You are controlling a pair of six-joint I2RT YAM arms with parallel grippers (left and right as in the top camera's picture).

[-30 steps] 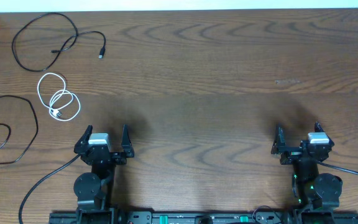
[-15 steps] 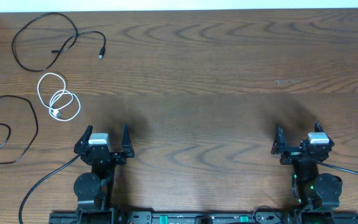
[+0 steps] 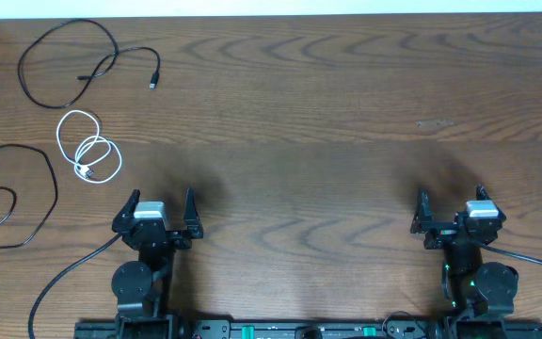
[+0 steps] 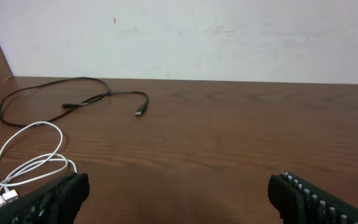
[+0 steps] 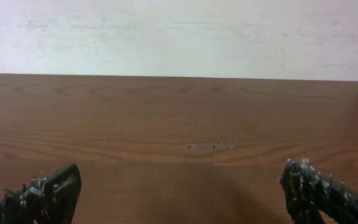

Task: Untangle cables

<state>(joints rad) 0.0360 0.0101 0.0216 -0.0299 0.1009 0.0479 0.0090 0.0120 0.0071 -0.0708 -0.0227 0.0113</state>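
Note:
Three cables lie apart at the table's left. A black cable loops at the far left, its plug near the middle left; it also shows in the left wrist view. A white cable is coiled below it and shows in the left wrist view. A second black cable loops at the left edge. My left gripper is open and empty, to the right of the white cable; its fingers frame bare wood. My right gripper is open and empty at the near right.
The wooden table stretches wide between the arms. A faint pale scuff marks the wood at the right. A white wall stands beyond the far edge. Thick black arm cables trail by the arm bases at the near edge.

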